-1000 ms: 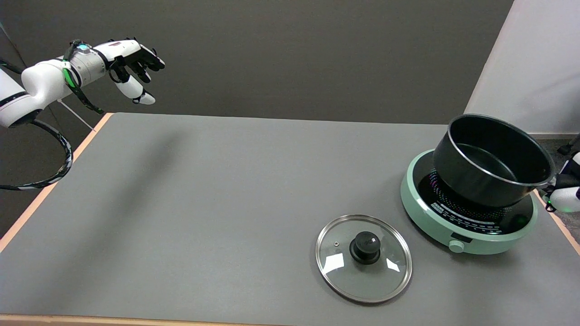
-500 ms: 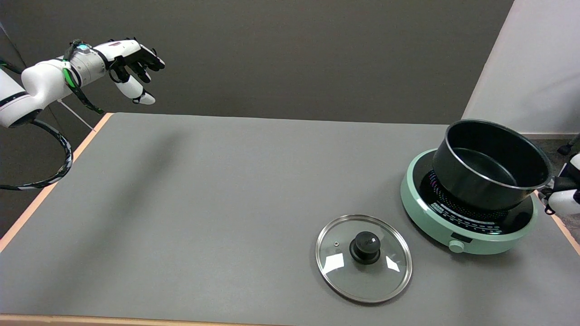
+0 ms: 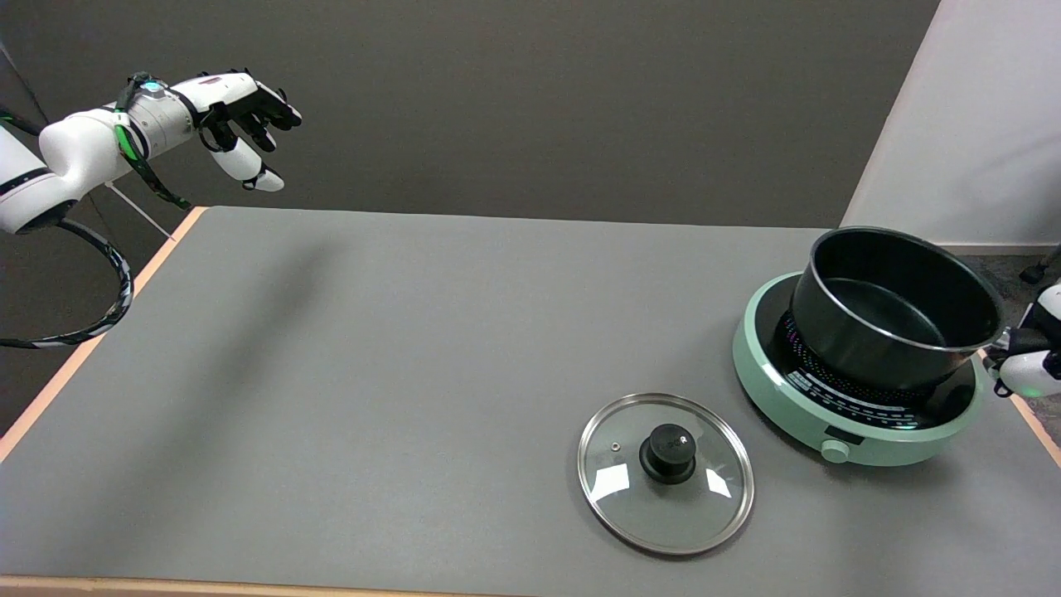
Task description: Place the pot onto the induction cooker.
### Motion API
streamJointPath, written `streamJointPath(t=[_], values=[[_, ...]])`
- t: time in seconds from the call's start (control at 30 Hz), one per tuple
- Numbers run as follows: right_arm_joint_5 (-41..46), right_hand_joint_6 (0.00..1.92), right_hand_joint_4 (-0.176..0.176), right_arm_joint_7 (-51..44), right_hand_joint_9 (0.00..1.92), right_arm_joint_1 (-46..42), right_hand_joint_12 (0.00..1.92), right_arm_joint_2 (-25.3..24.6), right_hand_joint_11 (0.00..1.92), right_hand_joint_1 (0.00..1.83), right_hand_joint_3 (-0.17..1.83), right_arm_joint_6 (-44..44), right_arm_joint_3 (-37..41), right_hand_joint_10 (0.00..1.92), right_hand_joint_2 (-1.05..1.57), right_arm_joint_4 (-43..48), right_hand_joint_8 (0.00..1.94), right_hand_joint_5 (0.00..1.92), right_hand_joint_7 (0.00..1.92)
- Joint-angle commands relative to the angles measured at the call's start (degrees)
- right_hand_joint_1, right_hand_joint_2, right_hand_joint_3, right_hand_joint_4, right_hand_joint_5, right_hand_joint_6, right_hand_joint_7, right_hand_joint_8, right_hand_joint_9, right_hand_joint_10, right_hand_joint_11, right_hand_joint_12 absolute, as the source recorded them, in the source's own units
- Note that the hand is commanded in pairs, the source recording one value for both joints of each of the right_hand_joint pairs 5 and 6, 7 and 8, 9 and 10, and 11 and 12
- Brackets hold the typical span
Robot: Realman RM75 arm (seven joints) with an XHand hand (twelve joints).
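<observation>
- The pot (image 3: 897, 308) sits over the dark plate of the induction cooker (image 3: 767, 385) near the bench's (image 3: 398, 365) far right corner, apparently resting there, so placement looks nearly finished (only letting go seems left).
- The right robot hand (image 3: 1028, 365) is cut off at the right edge beside the pot's rim; whether it grips the pot cannot be told.
- The pot's handle is hidden.

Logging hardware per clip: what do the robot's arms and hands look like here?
Left arm: glossy white rounded shells, black joint bands, a green cable at the wrist and a black-and-white braided cable looping below. Left hand: white back, black fingers, white tips. Right hand: mostly cut off, white and black with a green light.
</observation>
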Motion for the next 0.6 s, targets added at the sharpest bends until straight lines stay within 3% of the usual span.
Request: streamJointPath(t=[0.03, 0.6], values=[[0.1, 1.92, -0.04, -0.4, 1.92, 1.0, 1.92, 0.7, 1.92, 1.08, 0.89, 1.0, -2.2, 1.92, 1.27, 0.2, 1.92, 1.92, 1.92], [0.1, 1.92, -0.04, -0.8, 1.92, 1.0, 1.92, 0.5, 1.92, 1.08, 0.88, 0.4, -0.7, 1.92, 1.28, 0.2, 1.92, 1.92, 1.92]])
